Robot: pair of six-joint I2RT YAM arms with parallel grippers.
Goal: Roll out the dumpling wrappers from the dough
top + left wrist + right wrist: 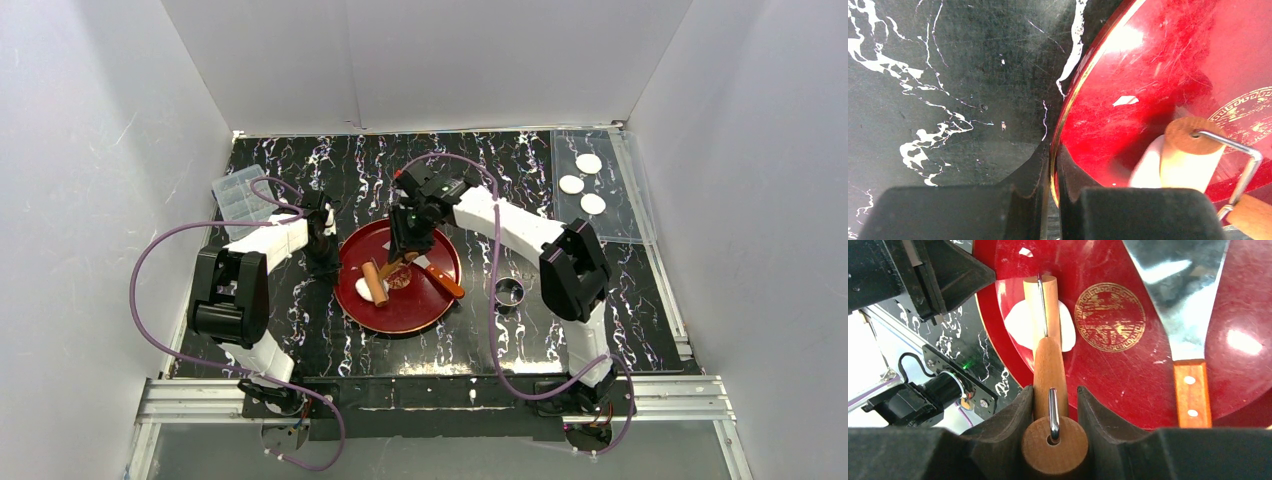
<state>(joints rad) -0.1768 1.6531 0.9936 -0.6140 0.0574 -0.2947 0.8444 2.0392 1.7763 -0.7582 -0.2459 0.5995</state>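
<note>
A white dough lump lies on the left part of the red plate, under a wooden roller. My right gripper is shut on the roller's wooden handle; the roller's barrel rests across the dough. My left gripper is shut on the plate's left rim; the dough and roller end show past it. Three round white wrappers lie on a clear sheet at the back right.
A metal scraper with a wooden handle lies on the plate's right side, its blade in the right wrist view. A small metal ring stands right of the plate. A clear plastic box sits back left.
</note>
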